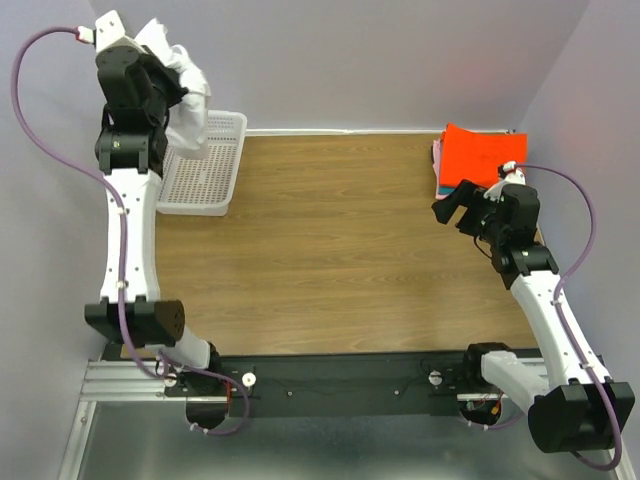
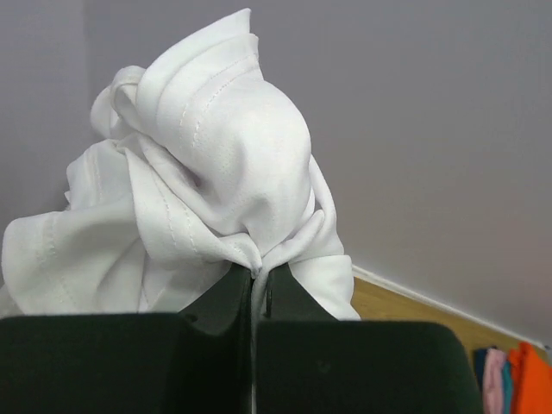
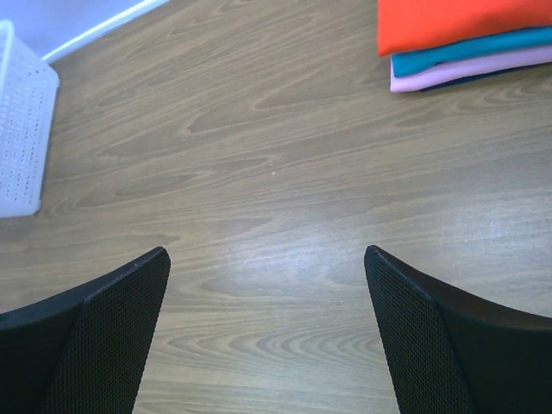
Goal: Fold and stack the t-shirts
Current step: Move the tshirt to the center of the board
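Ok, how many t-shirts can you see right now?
4. A white t-shirt bunched in the left jaws above the basket; orange-red, teal and pink stacked far right. More may hide underneath.

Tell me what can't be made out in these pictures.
1. Left wrist view: lower part of the bunched white cloth t-shirt, behind the shut left gripper.
2. Top view: part of the white plastic mesh basket, behind that shirt and the left arm.
3. Right wrist view: folded orange-red, teal and pink shirt stack, cut off by the top and right edges.
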You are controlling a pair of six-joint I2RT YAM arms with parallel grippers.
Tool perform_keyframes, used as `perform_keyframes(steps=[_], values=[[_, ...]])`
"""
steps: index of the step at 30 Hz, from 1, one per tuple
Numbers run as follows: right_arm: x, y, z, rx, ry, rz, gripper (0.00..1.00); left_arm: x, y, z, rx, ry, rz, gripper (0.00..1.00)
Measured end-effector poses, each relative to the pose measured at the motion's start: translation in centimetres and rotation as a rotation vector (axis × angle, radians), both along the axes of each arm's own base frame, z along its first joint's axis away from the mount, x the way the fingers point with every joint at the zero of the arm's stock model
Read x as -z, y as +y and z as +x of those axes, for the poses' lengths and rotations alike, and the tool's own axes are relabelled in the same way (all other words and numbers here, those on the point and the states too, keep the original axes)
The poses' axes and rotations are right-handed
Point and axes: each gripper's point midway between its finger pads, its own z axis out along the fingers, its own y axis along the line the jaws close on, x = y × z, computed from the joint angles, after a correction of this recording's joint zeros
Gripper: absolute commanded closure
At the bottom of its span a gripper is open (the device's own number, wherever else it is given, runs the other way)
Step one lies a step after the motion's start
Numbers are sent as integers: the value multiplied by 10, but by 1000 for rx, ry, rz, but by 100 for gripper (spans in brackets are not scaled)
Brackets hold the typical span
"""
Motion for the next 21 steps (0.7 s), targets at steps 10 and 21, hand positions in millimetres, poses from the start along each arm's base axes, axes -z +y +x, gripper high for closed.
perform_keyframes(steps=[10,21], values=[[-29,0,-11,8,-91,21,0,-20,-200,-91,558,-173,29,96],[-36,-4,-13,35,-114,19,0,198,-244,-94,641,243,39,2]])
